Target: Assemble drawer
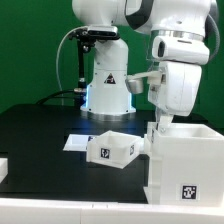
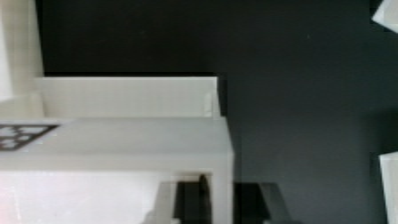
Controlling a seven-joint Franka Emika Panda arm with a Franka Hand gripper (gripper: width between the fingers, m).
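Note:
The large white cube-like housing stands at the exterior view's right, with a tag on its front. My gripper reaches down onto the housing's top left edge. In the wrist view the two dark fingers stand on either side of a thin white housing wall, which fills the narrow gap between them; my gripper looks shut on that wall. A small white tray with a tag lies on the black table, left of the housing.
A flat white piece lies behind the small tray. Another white part shows at the left edge. The robot base stands at the back. A white corner shows at the wrist view's edge.

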